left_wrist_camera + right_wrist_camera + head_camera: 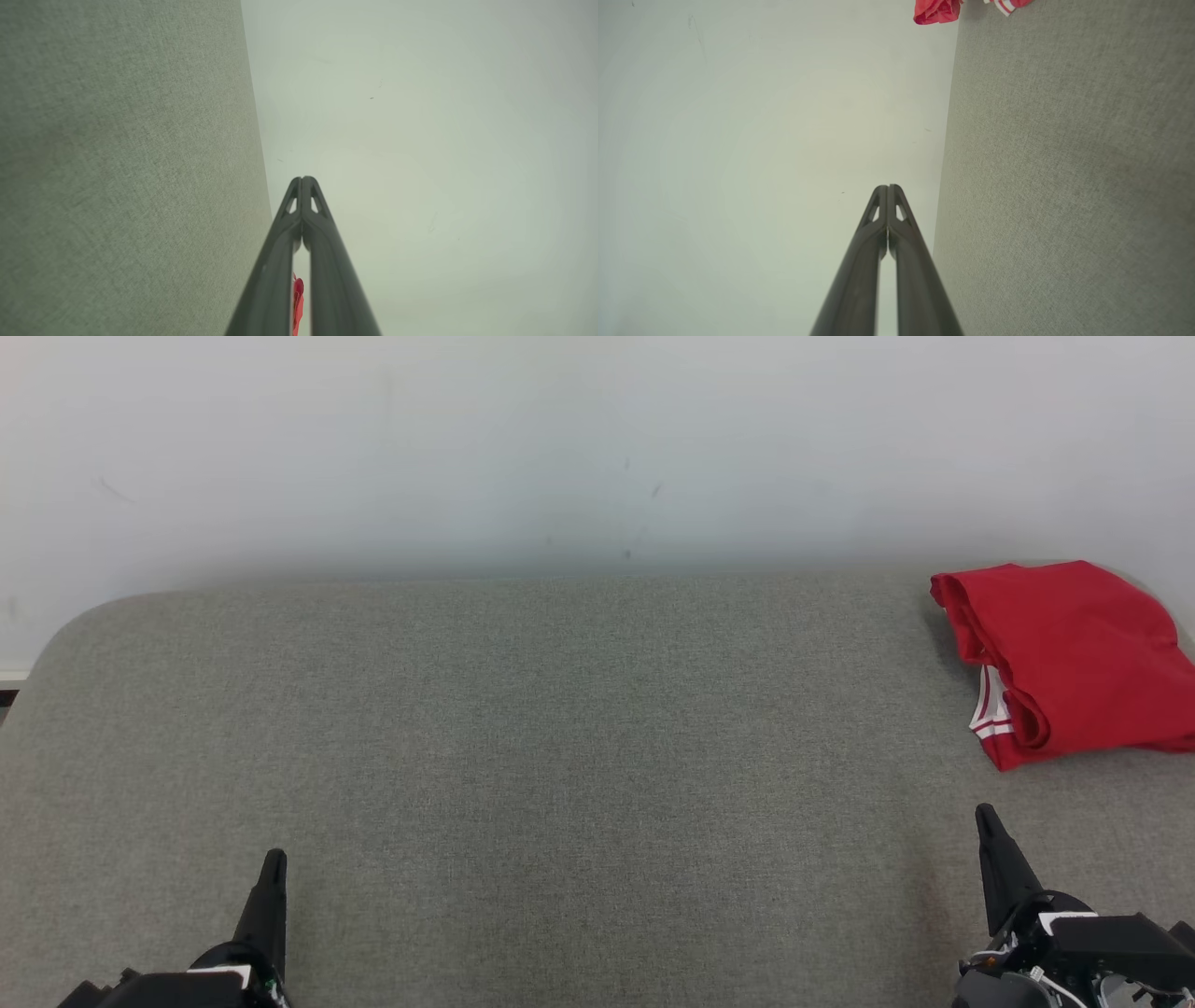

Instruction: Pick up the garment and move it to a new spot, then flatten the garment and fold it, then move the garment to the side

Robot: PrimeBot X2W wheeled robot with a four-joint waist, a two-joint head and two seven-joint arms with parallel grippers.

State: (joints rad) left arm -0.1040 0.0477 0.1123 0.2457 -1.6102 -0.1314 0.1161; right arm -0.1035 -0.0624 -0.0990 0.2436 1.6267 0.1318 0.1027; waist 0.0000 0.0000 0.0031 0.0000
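A red garment with white stripes at one hem lies folded in a bundle at the far right of the grey table, near its back edge. Bits of it show at the top of the right wrist view as red cloth, and between the fingers in the left wrist view as a red sliver. My left gripper rests at the lower left, shut and empty. My right gripper sits at the lower right, shut and empty, well short of the garment.
A pale wall rises directly behind the table's back edge. The table's left corner is rounded. The grey fabric surface stretches wide between the two grippers.
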